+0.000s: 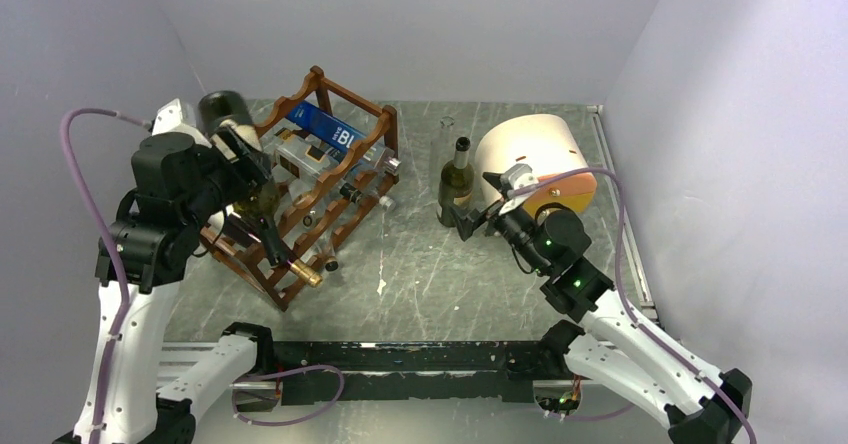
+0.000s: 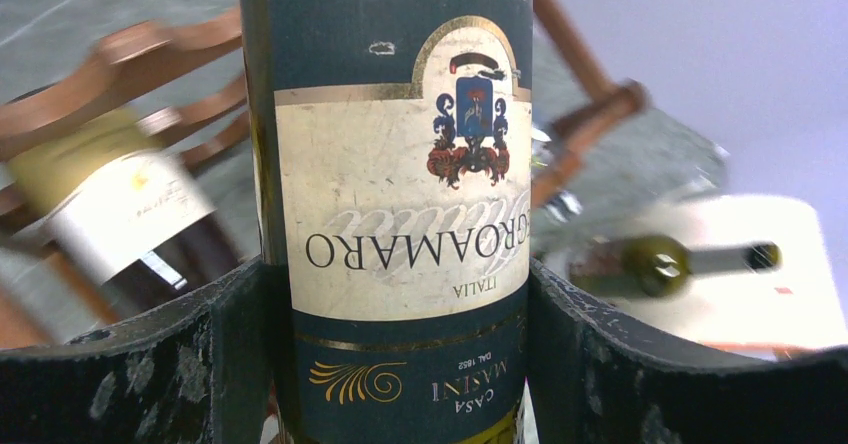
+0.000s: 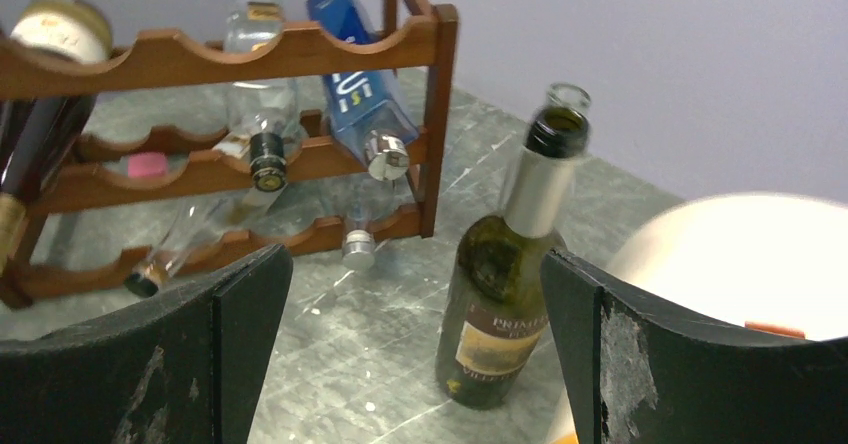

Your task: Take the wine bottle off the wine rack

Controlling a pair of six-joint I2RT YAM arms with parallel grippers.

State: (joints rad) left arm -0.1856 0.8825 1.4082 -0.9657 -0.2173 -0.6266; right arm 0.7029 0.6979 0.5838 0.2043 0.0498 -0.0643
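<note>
Scuffed grey table (image 1: 430,274) under wine rack (image 3: 200,56), lilac walls (image 1: 400,24)

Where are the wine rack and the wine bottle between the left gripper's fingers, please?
wine rack (image 3: 180,56): right wrist view, on its top rail.
wine bottle (image 2: 400,194): left wrist view, on its label.

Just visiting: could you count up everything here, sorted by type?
Robot arms: 2
Wooden wine rack: 1
Cream-and-orange drum box: 1
Blue bottle: 1
Clear bottles in the rack: 3
Dark or green bottles: 3, counting the wine bottle in the left gripper
Total: 11 that I can tell apart; clutter may hide more.
</note>
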